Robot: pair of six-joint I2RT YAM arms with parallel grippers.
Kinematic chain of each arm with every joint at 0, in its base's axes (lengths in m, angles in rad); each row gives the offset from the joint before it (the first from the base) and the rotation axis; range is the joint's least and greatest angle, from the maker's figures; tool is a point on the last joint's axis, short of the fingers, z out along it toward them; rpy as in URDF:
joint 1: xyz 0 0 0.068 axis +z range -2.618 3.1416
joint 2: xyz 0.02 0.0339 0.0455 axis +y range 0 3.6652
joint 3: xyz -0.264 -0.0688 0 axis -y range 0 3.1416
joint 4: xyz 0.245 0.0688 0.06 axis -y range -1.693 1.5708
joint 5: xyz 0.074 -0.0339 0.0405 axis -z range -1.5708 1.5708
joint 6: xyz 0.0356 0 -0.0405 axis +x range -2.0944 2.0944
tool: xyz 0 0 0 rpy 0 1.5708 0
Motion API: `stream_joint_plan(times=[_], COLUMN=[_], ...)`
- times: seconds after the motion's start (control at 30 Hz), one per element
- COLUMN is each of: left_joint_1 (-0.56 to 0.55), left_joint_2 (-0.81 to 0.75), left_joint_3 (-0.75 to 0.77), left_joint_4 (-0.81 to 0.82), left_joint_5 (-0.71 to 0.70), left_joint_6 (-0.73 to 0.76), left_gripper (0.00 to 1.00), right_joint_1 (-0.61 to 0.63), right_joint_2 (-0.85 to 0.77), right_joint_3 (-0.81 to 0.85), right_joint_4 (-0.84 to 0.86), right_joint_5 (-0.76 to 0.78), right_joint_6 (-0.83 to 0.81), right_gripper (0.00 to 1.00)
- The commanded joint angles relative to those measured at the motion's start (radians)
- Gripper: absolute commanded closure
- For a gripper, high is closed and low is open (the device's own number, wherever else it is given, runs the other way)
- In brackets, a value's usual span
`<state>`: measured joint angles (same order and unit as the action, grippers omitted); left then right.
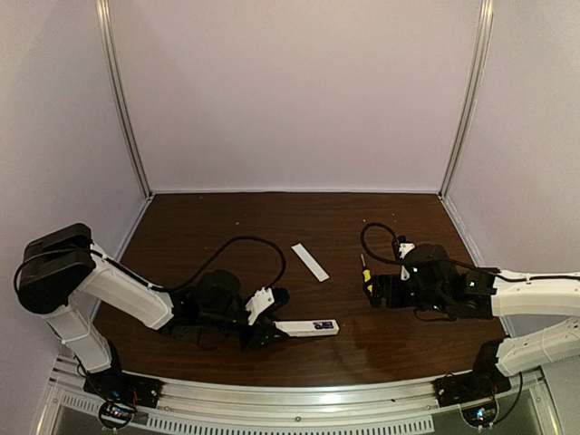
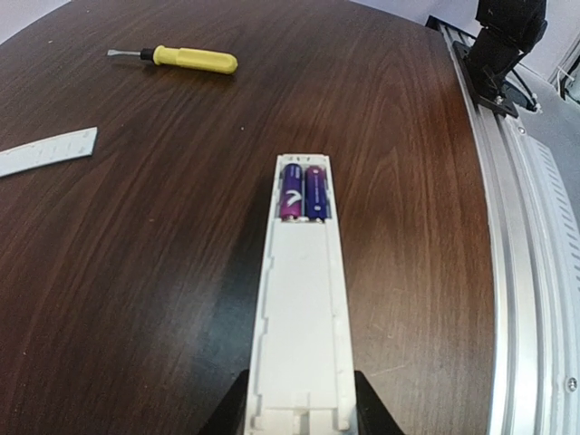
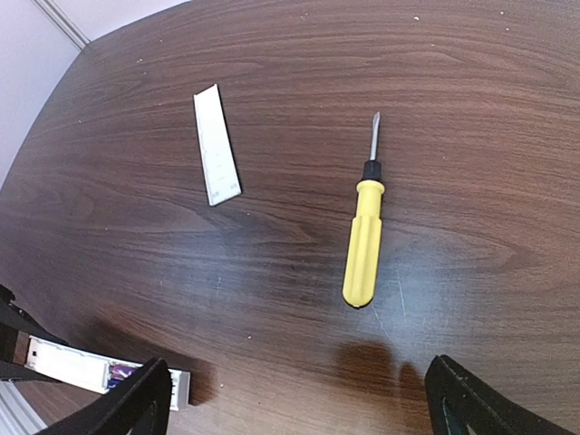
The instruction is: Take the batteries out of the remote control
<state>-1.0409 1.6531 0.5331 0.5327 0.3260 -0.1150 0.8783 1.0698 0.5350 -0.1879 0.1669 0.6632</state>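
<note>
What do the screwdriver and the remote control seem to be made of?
The screwdriver has a glossy yellow handle, probably plastic, and a thin grey shaft that looks like metal. The remote control looks like matte white moulded plastic, going by its ribs and notches.

The remote control (image 2: 299, 335) holds batteries (image 2: 303, 192) (side by side).

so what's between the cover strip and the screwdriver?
Nothing. Only bare wood of the table separates the cover strip from the screwdriver, clearest in the right wrist view; the top view agrees.
</note>
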Motion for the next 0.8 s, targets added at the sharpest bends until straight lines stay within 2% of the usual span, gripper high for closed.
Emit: stream_joint_plan(times=[0.0, 0.17, 0.3, 0.43, 0.57, 0.77], left_joint_1=[-0.004, -0.001, -0.002, -0.002, -0.001, -0.001], left_joint_2=[0.034, 0.083, 0.117, 0.132, 0.152, 0.166], left_joint_3=[0.024, 0.024, 0.017, 0.006, 0.004, 0.0], left_joint_4=[0.085, 0.124, 0.15, 0.168, 0.175, 0.185], left_joint_5=[0.011, -0.01, -0.046, -0.07, -0.084, -0.085], left_joint_6=[0.043, 0.064, 0.077, 0.09, 0.094, 0.095], left_gripper=[1.0, 1.0, 0.94, 0.84, 0.8, 0.62], right_joint_1=[-0.005, -0.004, -0.004, -0.004, -0.005, -0.004], right_joint_2=[-0.012, -0.004, 0.012, 0.027, 0.035, 0.037], right_joint_3=[-0.02, -0.022, -0.024, -0.023, -0.023, -0.023], right_joint_4=[-0.024, -0.021, -0.011, -0.004, -0.002, -0.004], right_joint_5=[0.045, 0.047, 0.043, 0.038, 0.033, 0.033], right_joint_6=[0.018, 0.018, 0.02, 0.018, 0.017, 0.014], right_gripper=[0.02, 0.02, 0.02, 0.02, 0.02, 0.01])
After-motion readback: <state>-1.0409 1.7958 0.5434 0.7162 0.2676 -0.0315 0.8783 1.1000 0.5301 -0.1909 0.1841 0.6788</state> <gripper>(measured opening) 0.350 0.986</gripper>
